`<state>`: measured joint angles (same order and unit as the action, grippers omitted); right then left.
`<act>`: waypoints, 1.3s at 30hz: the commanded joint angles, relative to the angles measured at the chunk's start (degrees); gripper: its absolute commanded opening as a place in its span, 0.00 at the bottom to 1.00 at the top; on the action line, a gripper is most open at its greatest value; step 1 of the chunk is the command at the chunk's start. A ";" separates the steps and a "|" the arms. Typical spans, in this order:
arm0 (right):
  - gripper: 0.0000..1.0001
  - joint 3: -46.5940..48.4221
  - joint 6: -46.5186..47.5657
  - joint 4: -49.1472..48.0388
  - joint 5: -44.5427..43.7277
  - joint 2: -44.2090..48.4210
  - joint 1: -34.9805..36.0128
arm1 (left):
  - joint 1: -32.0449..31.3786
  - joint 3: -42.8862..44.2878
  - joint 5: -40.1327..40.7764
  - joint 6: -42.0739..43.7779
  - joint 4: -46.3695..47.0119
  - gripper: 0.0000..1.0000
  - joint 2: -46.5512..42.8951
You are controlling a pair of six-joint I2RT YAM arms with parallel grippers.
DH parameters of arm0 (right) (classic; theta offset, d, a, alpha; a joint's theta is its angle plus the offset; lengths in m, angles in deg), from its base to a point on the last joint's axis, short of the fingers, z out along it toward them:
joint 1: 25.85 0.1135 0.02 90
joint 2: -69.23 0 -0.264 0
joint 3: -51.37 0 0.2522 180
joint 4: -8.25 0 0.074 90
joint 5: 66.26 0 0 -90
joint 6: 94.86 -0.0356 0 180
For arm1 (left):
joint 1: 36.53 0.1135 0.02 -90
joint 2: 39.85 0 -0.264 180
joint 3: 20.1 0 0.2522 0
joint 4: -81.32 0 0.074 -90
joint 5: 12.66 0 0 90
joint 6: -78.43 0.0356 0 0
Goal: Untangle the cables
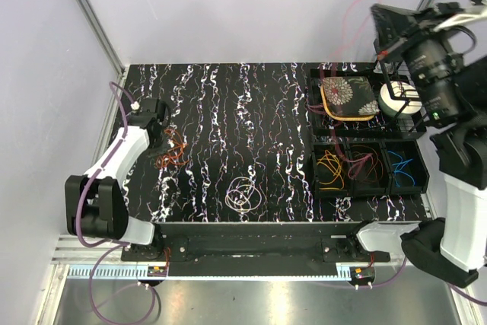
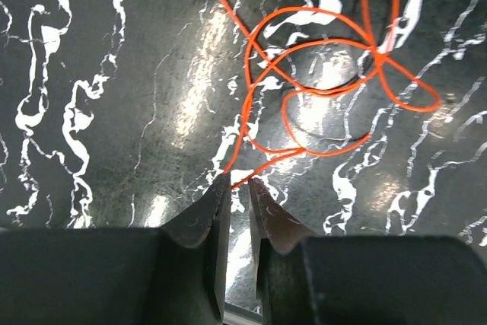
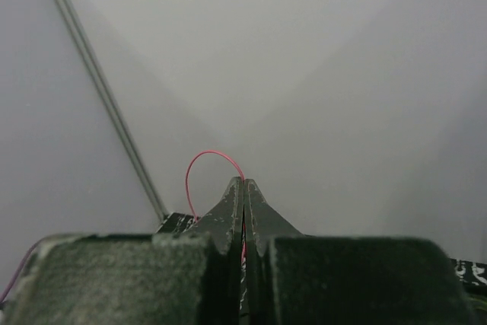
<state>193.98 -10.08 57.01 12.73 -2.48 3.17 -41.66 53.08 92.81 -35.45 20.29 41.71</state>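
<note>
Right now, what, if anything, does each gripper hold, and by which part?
Left gripper pinches the orange cable by a strand at the tangle's edge. Right gripper, raised, pinches the pink cable beside a loop.

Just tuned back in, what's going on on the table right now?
The left claw is down on the black marbled table, its jaws almost closed around a strand of the tangled thin orange cable. Whether it is actually clamped is unclear. The right claw is raised high, shut on a thin pink cable that trails down toward the black bins on the right. A pale coiled cable lies untouched mid-table.
</note>
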 commanded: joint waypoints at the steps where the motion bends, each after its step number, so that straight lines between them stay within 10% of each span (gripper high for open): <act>1: 0.00 1.74 -5.24 -1.43 13.08 -2.21 -0.19 | -0.32 -0.62 -1.40 0.24 3.05 0.18 -4.12; 11: 0.00 3.16 -10.69 -3.35 23.22 -5.82 -0.27 | -4.71 -2.99 -3.51 1.20 7.19 0.08 -12.82; 19: 0.00 -29.70 -15.61 -15.02 22.79 2.51 -0.10 | -9.29 -2.29 -6.91 1.11 2.72 0.64 -19.57; 27: 0.00 -58.07 -13.77 -18.65 13.20 4.91 -0.10 | -9.29 -8.86 -7.29 1.91 1.73 0.67 -26.45; 39: 0.00 -71.20 -17.99 -17.17 5.04 0.78 -0.01 | -11.84 -9.14 -7.38 1.82 3.23 0.66 -25.66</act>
<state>123.56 -26.62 40.03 26.07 -0.31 3.12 -52.78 43.68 86.29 -34.21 21.03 15.83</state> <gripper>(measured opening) 0.009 0.667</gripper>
